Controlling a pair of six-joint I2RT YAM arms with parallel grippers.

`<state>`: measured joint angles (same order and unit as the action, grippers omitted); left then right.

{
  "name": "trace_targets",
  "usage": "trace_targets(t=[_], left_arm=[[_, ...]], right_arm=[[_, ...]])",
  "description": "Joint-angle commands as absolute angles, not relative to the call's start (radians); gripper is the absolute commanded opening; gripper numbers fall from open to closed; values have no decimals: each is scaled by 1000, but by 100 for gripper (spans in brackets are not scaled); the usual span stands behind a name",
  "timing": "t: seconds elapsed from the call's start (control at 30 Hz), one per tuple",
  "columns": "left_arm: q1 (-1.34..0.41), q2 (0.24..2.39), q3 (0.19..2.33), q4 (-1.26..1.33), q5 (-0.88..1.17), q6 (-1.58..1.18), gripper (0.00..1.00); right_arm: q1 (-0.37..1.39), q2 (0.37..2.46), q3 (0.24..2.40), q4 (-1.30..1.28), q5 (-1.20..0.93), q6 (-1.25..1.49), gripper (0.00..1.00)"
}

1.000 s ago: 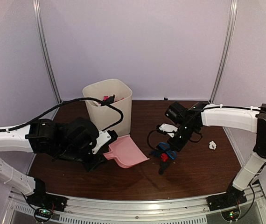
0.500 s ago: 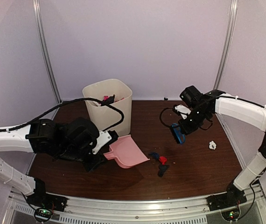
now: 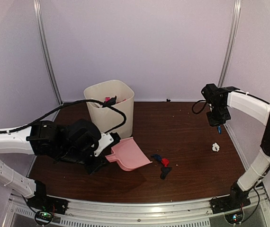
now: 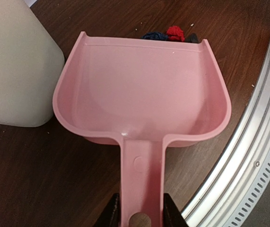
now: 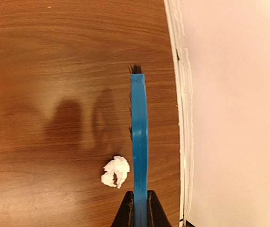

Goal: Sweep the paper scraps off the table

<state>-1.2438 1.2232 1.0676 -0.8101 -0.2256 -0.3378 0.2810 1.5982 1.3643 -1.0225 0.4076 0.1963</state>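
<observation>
left gripper [image 4: 141, 215] clamped on pink dustpan [image 4: 139, 85] handle, pan above the table [image 3: 192, 179], blue, red and black paper scraps [image 3: 162, 164] just off its lip, right gripper [image 5: 139, 210] pinching blue brush [image 5: 139, 127] near table's right edge, white scrap [image 5: 116, 171] just beside the brush

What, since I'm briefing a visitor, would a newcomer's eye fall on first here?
The pink dustpan, held by the left gripper beside a cream bin, stands out. Off its lip lie blue, red and black paper scraps; one white scrap lies far right, near the right gripper's blue brush.
</observation>
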Motion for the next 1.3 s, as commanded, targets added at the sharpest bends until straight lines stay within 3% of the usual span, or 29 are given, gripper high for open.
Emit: trace_targets(t=[0.0, 0.13, 0.53, 1.27], left_arm=[[-1249, 1204, 1077, -764, -221, -329, 0], [-1248, 1199, 1075, -764, -219, -326, 0], [-1249, 1184, 1048, -765, -222, -333, 0], [-1249, 1175, 1010, -764, -189, -372, 0]], right_arm=[[251, 1656, 1337, -1064, 562, 263, 0], [246, 1704, 1297, -1058, 540, 282, 0], [340, 1762, 1260, -1063, 201, 274, 0], [847, 1692, 1303, -1069, -110, 205, 0]])
